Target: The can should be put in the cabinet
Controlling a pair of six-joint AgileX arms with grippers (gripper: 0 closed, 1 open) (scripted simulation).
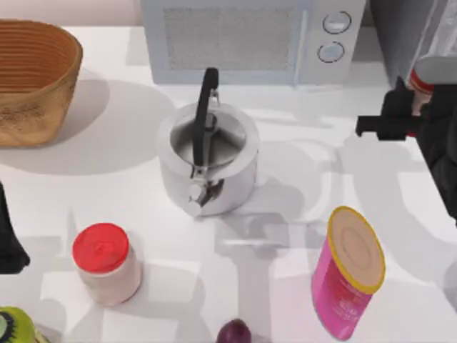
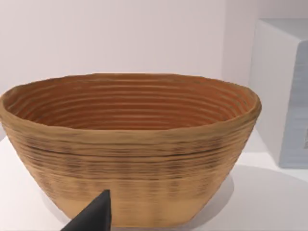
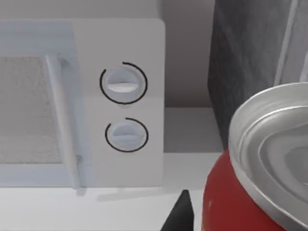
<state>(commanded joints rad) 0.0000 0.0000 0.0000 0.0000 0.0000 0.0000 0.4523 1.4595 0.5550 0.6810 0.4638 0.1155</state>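
Note:
The can [image 1: 423, 77], slim and red with a silver top, is held above the table's far right, just in front of the dark grey cabinet [image 1: 408, 25]. My right gripper [image 1: 416, 101] is shut on the can. In the right wrist view the can [image 3: 226, 202] sits very close, one dark finger [image 3: 180, 211] shows beside it, and the cabinet [image 3: 250, 62] rises behind. My left arm [image 1: 8, 239] is parked at the table's left edge.
A white microwave [image 1: 243, 39] stands at the back beside the cabinet. A steel kettle [image 1: 207, 161] holds the middle, a woven basket [image 1: 32, 78] the far left. A red-lidded jar [image 1: 106, 263], a pink canister [image 1: 348, 275] and a purple fruit [image 1: 234, 332] line the front.

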